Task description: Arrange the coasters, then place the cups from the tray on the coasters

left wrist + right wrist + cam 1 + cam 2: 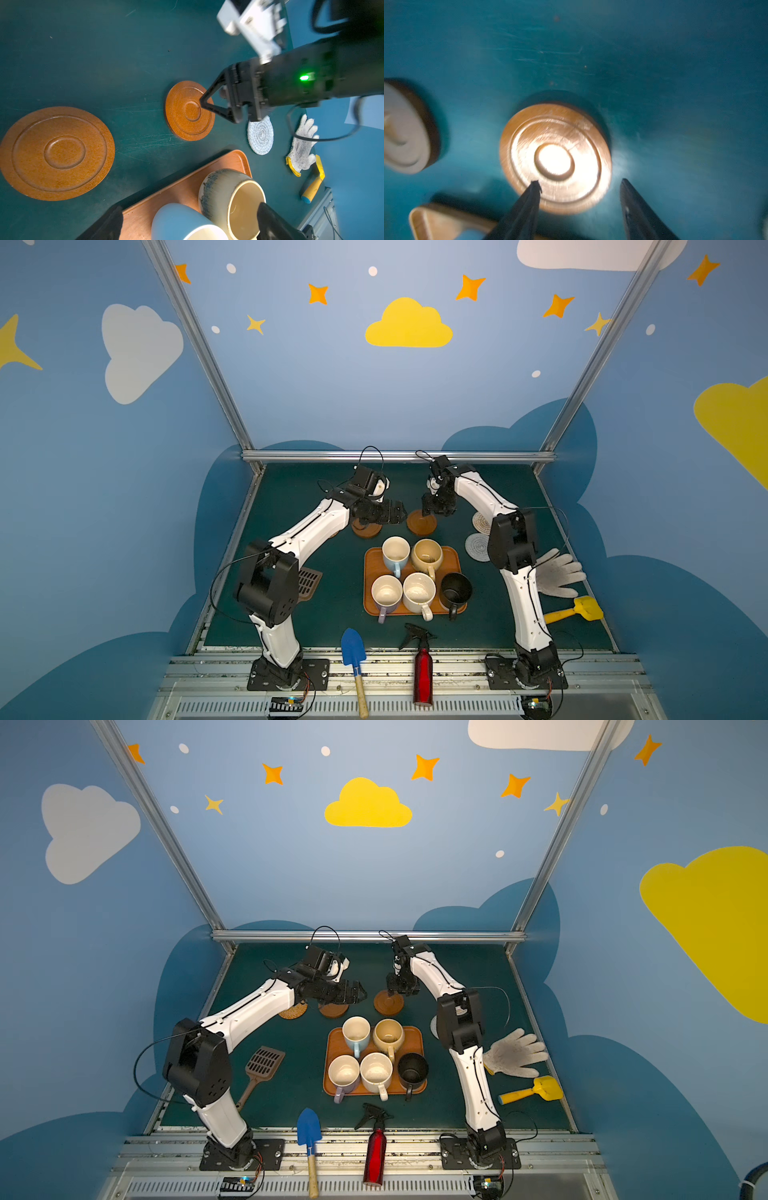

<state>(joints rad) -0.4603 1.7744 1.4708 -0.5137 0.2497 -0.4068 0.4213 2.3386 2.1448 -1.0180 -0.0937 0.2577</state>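
Note:
Two dark brown wooden coasters lie on the green mat beyond the tray. My left gripper hovers open and empty beside the left one. My right gripper stands open over the right one, one fingertip above its rim; the disc lies flat. A beige rope coaster and a pale grey one lie partly behind the right arm. A rattan coaster shows in a top view. On the tray stand the light blue, tan-yellow, lavender, cream and black cups.
A white work glove and a yellow scoop lie right of the right arm. A blue trowel and a red spray bottle lie at the front edge. A brown slotted scoop sits by the left arm.

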